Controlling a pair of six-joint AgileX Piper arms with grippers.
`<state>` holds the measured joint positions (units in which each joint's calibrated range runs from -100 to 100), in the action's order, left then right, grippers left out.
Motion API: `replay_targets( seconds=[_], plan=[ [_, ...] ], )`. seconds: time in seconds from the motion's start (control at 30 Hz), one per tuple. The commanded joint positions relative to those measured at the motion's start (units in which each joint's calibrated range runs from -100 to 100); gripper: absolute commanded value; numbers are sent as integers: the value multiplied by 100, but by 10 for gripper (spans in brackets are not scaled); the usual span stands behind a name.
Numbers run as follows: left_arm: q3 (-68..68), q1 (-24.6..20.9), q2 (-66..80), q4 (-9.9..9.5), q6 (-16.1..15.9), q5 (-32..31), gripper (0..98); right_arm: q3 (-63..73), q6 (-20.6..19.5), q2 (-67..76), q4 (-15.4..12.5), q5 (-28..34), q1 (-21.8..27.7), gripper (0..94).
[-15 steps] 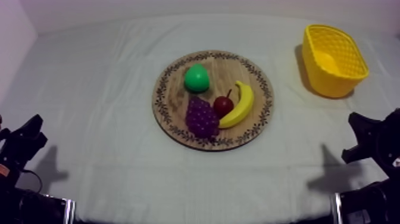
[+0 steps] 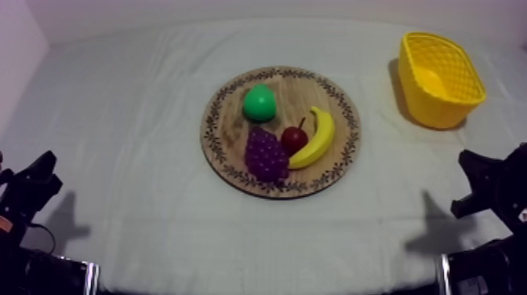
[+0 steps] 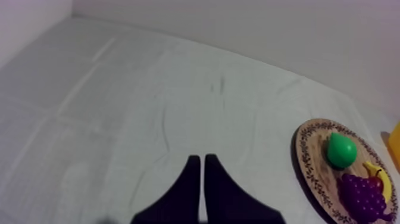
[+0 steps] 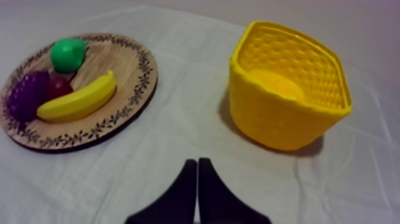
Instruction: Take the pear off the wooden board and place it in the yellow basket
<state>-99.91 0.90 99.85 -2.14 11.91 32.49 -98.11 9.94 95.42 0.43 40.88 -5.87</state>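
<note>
We judge the pick not yet begun: the pear (image 2: 259, 103) sits at the upper left of the wooden board (image 2: 213, 118), mid-frame, apart from the grapes (image 2: 266, 154) and banana (image 2: 315, 140) — free to grasp from above. The yellow basket (image 2: 439, 114) stands upper right, nearer our right gripper (image 4: 197, 161). That one and the left gripper (image 3: 199, 158) both hold nothing, fingers pressed into a narrow wedge. No writing is legible.

The pear (image 2: 259, 103) is bright green, the banana (image 2: 316, 139) yellow, the bunch of grapes (image 2: 266, 154) purple, the small red fruit (image 2: 294, 140) dark red. The brown wooden board (image 2: 298, 90) has a dark leaf-and-flower rim. The basket (image 2: 439, 114) is yellow with a lattice pattern, and the cloth (image 2: 118, 118) is grey-white.
</note>
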Motion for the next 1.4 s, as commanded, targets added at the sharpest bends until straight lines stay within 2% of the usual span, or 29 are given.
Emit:
replay_targets(
  seconds=[0.0,0.1,0.17,0.2,0.27,0.37,0.53,0.6,0.83,1.1,1.37],
  plan=[
    [2,0,-2,1,-1,0,1,100,-330,-132,276,255,-199,4],
    [2,0,-2,1,-3,0,1,361,-1286,-683,956,443,-588,4],
    [2,0,-2,1,-2,0,1,709,-1813,-1183,1315,549,-802,5],
    [2,0,-2,1,0,0,1,947,-1978,-1437,1429,653,-884,5],
    [2,0,-2,1,0,0,1,1533,-2055,-1963,1489,910,-995,5],
    [2,0,-2,1,0,0,1,2632,-1974,-2787,1369,1473,-1046,5],
    [2,0,-2,1,2,0,1,4783,-1589,-4164,836,2764,-918,5],
    [2,0,-2,1,2,0,1,5640,-1501,-4721,706,3292,-964,5],
    [2,0,-2,1,-1,0,1,8204,-1781,-6717,553,4630,-1358,5],
    [2,0,-2,1,0,0,1,10448,-2172,-8863,465,5457,-1701,5],
    [2,0,-2,1,0,0,1,12280,-2428,-10707,299,5613,-1797,5]
  ],
)
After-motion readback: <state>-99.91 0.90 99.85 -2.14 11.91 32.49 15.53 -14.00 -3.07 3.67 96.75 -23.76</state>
